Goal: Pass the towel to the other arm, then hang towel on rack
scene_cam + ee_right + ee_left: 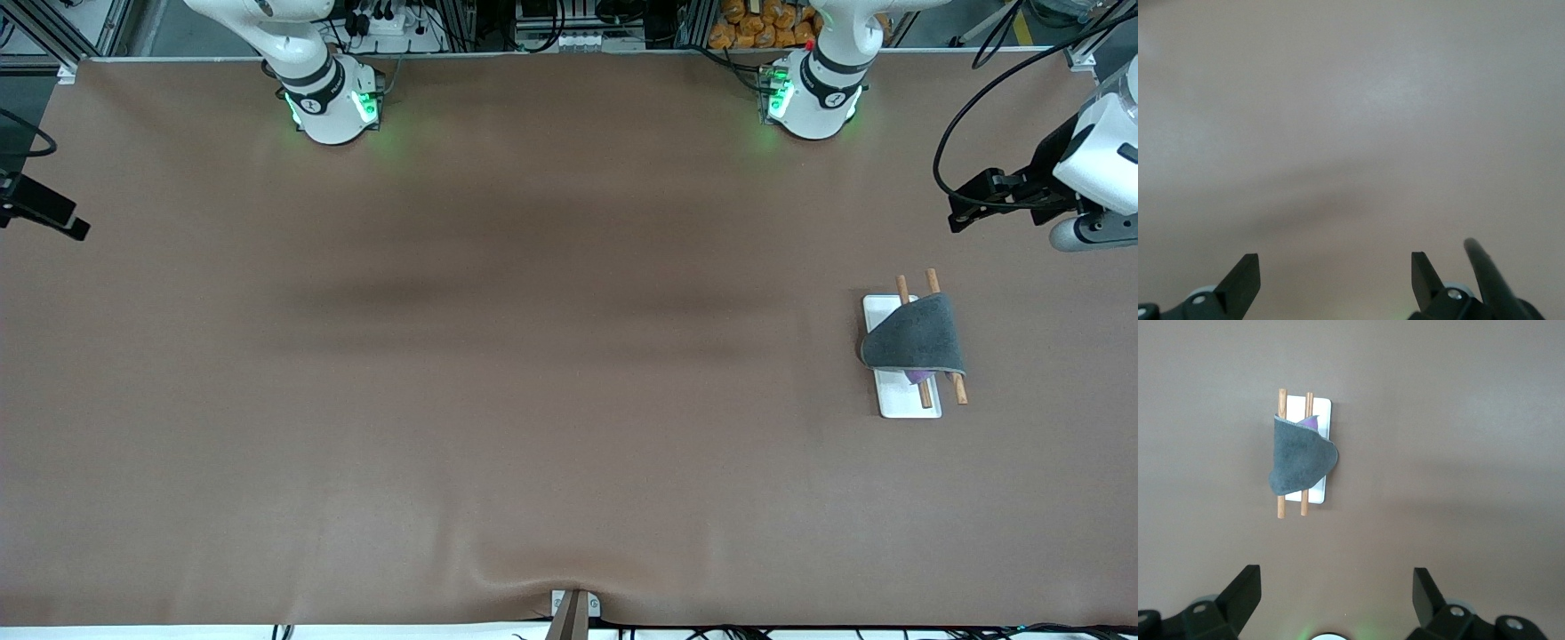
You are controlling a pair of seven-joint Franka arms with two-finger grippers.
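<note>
Front view: towel already draped over rack toward left arm's end; left gripper and right gripper both spread, empty. Seemingly finished.

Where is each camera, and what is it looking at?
Front view: high across the table, facing both arm bases; the towel drapes the rack.
Left wrist view: on the left arm, looking down at the towel on the rack; open left gripper shows.
Right wrist view: bare table; open right gripper shows.
Front and left wrist views share towel and rack.
</note>
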